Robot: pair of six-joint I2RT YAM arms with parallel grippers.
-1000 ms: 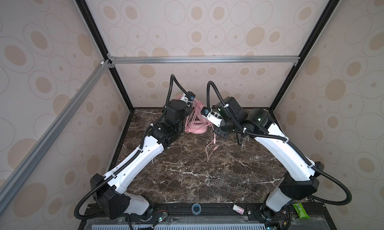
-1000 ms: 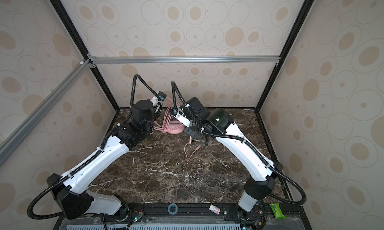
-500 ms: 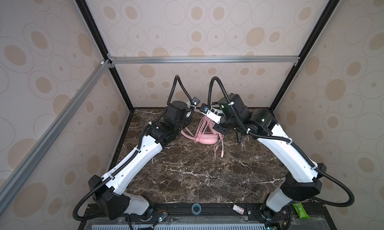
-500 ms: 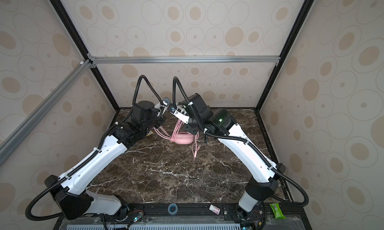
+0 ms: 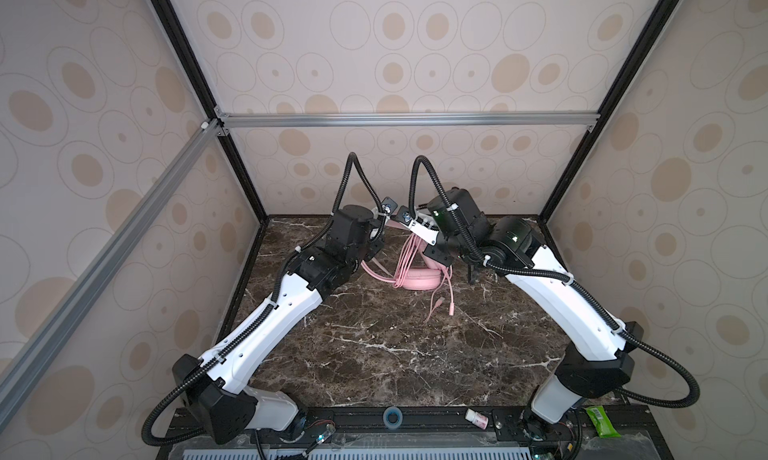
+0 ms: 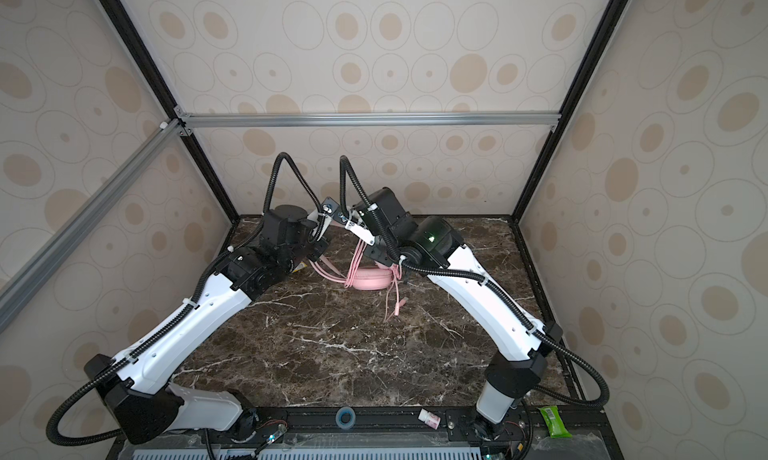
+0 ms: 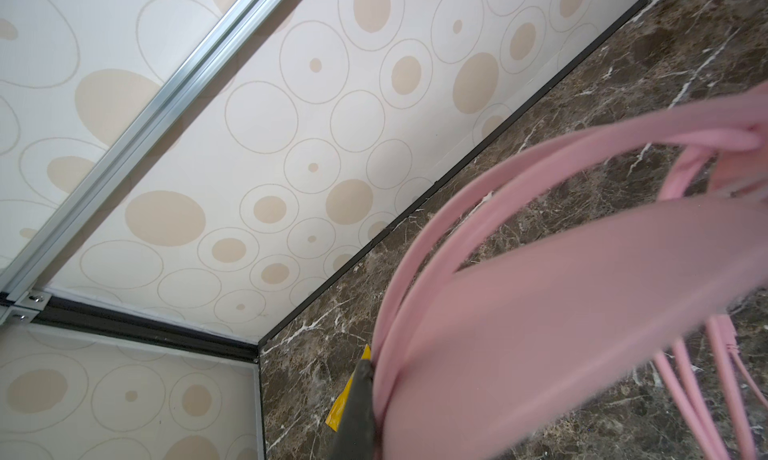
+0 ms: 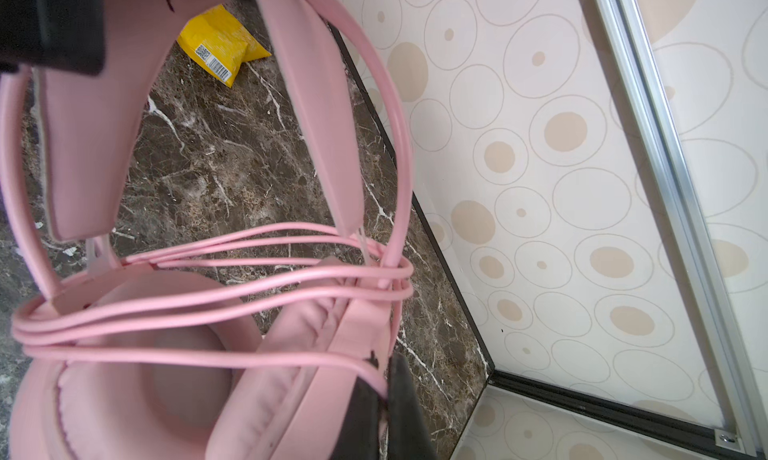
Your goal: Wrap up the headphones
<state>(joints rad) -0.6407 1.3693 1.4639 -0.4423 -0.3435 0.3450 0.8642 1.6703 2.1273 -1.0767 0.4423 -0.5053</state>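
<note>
The pale pink headphones [image 5: 417, 280] [image 6: 372, 279] are held between both grippers at the back of the marble table, with an earcup hanging well above the surface. My left gripper [image 5: 372, 252] [image 7: 374, 412] is shut on the headband; only one dark finger [image 7: 359, 412] shows. My right gripper [image 5: 438, 256] [image 8: 384, 399] is shut on the thin pink cable [image 8: 208, 271] beside an earcup [image 8: 124, 375]. Several cable loops cross the headband. The plug ends [image 5: 451, 308] [image 6: 397, 310] hang down toward the table.
A yellow packet [image 8: 220, 46] [image 7: 343, 402] lies on the marble behind the headset, near the back wall. On the front rail sit a small white bottle [image 5: 473, 417], a blue ring [image 5: 390, 417] and a green packet [image 5: 600, 422].
The left gripper has moved a little to the right and down, and the right gripper has risen slightly. The loose cable ends have swung from a spread to hanging straight down.
</note>
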